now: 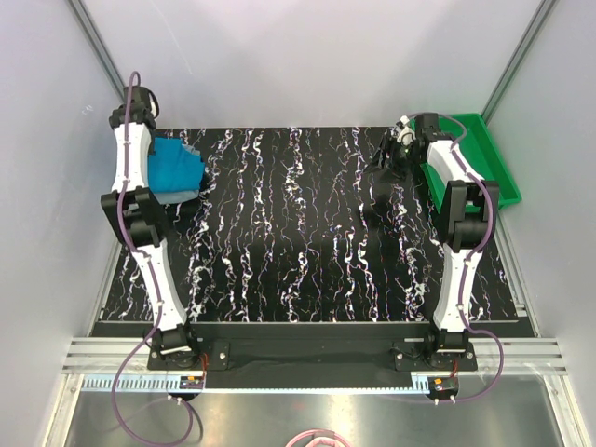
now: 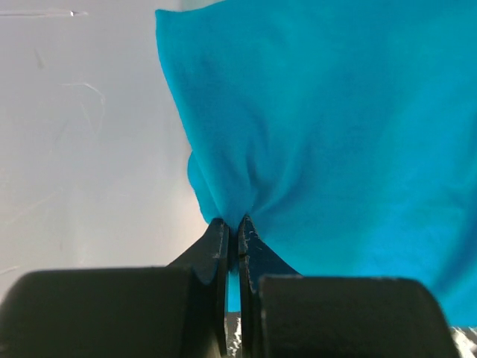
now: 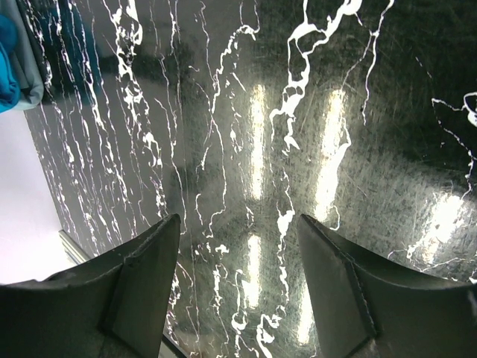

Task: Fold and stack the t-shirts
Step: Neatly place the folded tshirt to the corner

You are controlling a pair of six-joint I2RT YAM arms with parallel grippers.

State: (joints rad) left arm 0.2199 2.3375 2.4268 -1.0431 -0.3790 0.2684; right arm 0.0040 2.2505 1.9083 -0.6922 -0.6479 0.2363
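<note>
The bright teal-blue t-shirt (image 1: 179, 166) lies bunched at the table's far left, on top of the pale grey-blue t-shirt (image 1: 182, 196), whose edge shows beneath it. My left gripper (image 2: 232, 220) is shut on a pinch of the teal cloth (image 2: 335, 134), which fills most of the left wrist view. In the top view the left gripper (image 1: 156, 142) sits at the shirt's left edge, mostly hidden by the arm. My right gripper (image 1: 384, 163) hovers at the far right, and its fingers (image 3: 238, 218) stand open over bare marble. Both shirts (image 3: 7, 67) show small in the corner of the right wrist view.
A green plastic tray (image 1: 494, 158) stands at the far right, partly off the black marbled table (image 1: 298, 242). White walls close in on the left, back and right. Both arm bases are bolted at the near edge.
</note>
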